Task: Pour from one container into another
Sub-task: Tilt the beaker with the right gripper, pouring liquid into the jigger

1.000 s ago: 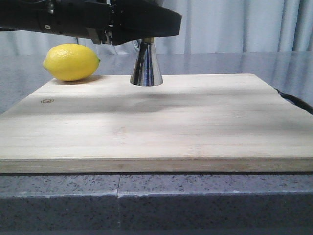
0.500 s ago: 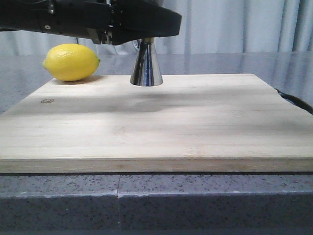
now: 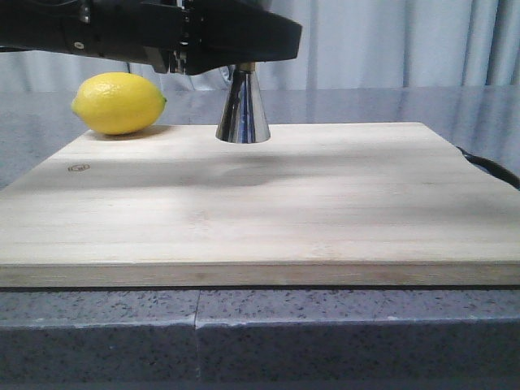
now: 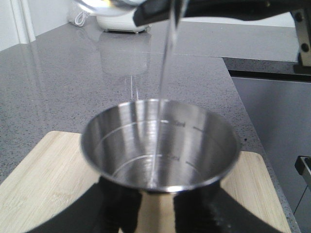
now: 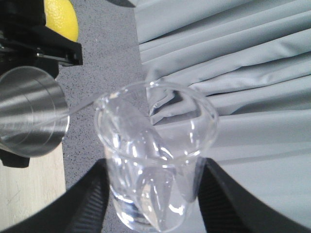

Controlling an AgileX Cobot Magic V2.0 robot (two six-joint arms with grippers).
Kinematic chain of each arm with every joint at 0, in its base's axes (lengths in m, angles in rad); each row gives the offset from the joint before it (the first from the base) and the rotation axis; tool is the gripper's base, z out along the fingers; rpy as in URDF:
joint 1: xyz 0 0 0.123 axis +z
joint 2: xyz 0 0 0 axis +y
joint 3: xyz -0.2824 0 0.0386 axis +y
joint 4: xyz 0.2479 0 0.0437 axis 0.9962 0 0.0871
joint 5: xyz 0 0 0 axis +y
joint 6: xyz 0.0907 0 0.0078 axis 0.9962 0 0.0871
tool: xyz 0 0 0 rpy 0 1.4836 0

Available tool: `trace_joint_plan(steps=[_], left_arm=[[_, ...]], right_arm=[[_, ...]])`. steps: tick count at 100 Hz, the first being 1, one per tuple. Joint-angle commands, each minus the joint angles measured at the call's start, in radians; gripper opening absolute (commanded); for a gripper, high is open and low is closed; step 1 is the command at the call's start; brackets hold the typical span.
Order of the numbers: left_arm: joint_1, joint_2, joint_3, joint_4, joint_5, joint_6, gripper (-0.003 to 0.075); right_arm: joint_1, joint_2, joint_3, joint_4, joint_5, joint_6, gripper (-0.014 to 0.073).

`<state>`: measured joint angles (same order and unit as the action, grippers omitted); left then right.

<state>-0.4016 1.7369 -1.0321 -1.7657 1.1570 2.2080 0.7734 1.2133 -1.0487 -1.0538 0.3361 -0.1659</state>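
The shiny steel jigger [image 3: 243, 108] is held in the air above the wooden board [image 3: 268, 203], its upper cup hidden by the black left arm. My left gripper [image 4: 155, 204] is shut on the jigger [image 4: 160, 145], one finger on each side below the rim. My right gripper [image 5: 153, 194] is shut on the clear glass beaker [image 5: 155, 160], which is tilted above the jigger [image 5: 29, 119]. A thin stream of clear liquid [image 4: 165, 63] falls from the beaker's lip [image 4: 104, 5] into the jigger's cup. Some liquid lies in the beaker.
A yellow lemon [image 3: 119, 103] lies at the board's far left corner. Grey curtains [image 3: 390, 41] hang behind the speckled grey counter [image 3: 260, 333]. A black cable [image 3: 487, 168] shows at the board's right edge. A white appliance [image 4: 119, 19] stands farther along the counter.
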Motion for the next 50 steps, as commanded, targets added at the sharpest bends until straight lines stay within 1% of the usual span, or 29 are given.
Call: trace_joint_plan(steps=[1, 50], left_arm=[[-0.011, -0.04, -0.031, -0.083, 0.1, -0.005, 0.0238], [-0.011, -0.04, -0.031, -0.083, 0.1, -0.005, 0.0238]], right_arm=[[0.002, -0.02, -0.038, -0.052, -0.04, -0.006, 0.0291], [0.002, -0.02, -0.038, -0.143, -0.04, -0.006, 0.0291]])
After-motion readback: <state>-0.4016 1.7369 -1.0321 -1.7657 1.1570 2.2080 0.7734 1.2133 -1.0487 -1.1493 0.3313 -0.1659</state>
